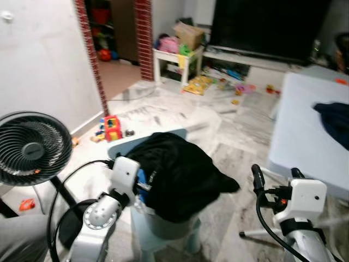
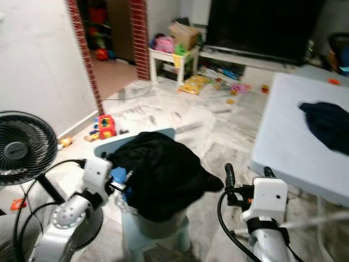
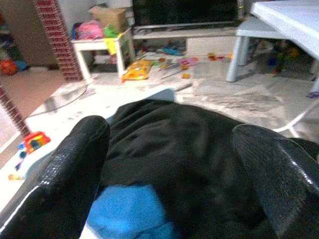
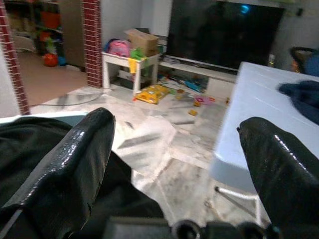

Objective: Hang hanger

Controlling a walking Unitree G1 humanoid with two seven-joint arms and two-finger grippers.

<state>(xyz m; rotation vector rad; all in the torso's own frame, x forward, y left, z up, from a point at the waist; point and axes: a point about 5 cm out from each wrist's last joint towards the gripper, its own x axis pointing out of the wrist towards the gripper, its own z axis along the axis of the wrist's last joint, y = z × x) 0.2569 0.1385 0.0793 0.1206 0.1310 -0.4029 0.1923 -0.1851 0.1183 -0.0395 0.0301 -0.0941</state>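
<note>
Pale blue stool (image 1: 163,232) heaped with black garment (image 1: 177,172), white table (image 2: 297,142) bearing dark blue cloth (image 2: 326,123)

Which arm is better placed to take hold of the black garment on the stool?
Left, probably. The left claw is open right at the garment's edge, with cloth between its fingers in the left wrist view. The right claw, also open, stands apart from it, beside the white table.

Marble floor (image 1: 218,131) strewn with toys, a red brick pillar (image 1: 144,38), white wall (image 1: 41,60), dark television (image 1: 267,24).
</note>
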